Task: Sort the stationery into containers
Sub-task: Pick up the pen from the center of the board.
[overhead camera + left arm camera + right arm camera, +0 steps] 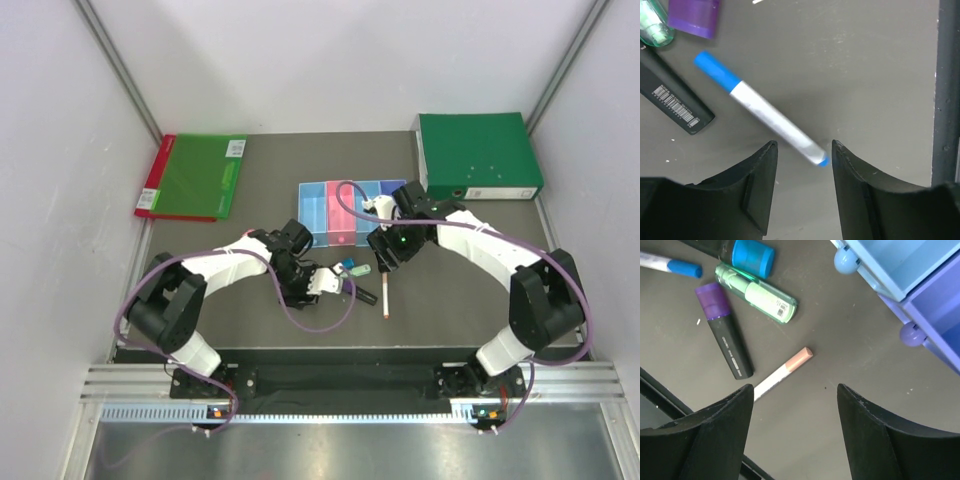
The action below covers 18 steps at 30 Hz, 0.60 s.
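The white-blue pen (pixel 767 117) lies on the dark table, its blue-tipped end between the fingertips of my open, empty left gripper (pixel 802 150), which hovers just above it (pixel 318 283). My right gripper (pixel 795 395) is open and empty over bare table beside the thin pink-white pen (pixel 782 371). Near it lie the purple-black marker (pixel 725 337), the mint green marker (pixel 757 292) and the black-blue marker (pixel 752 255). The row of containers (pixel 330 210) stands behind the pens; its blue bin (pixel 895 265) and purple-blue bin (pixel 940 320) show in the right wrist view. The stubby pink piece is partly in view, just behind my left arm.
A flat green folder with a red edge (pixel 195 175) lies at the back left. A dark green binder (pixel 478 152) lies at the back right. A black rail (pixel 945 90) runs along the table's near edge.
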{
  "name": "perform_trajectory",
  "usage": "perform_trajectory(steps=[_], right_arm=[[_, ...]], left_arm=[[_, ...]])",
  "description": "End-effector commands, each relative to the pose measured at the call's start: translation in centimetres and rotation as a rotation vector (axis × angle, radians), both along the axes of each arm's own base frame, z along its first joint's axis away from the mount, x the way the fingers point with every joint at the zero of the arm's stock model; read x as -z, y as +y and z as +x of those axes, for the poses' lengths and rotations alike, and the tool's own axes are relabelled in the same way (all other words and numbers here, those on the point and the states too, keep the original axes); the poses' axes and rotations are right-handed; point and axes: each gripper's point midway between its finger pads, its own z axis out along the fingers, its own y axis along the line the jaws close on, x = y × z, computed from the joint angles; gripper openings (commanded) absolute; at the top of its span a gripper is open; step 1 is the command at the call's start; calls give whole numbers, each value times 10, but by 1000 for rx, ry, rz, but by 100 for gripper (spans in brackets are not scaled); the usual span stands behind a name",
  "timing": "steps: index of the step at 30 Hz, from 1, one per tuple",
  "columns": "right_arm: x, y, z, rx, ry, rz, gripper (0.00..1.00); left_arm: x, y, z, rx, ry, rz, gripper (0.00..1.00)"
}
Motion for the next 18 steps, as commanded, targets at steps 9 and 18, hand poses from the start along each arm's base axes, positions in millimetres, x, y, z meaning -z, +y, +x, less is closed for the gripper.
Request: perform_trajectory(steps=[9,18], right_arm=[[-28,5,2,14,-93,58,68],[-35,6,9,21,-121,59,68]], left_arm=[[10,-7,22,-83,-64,40,49],[20,-11,19,-92,-46,68,29]])
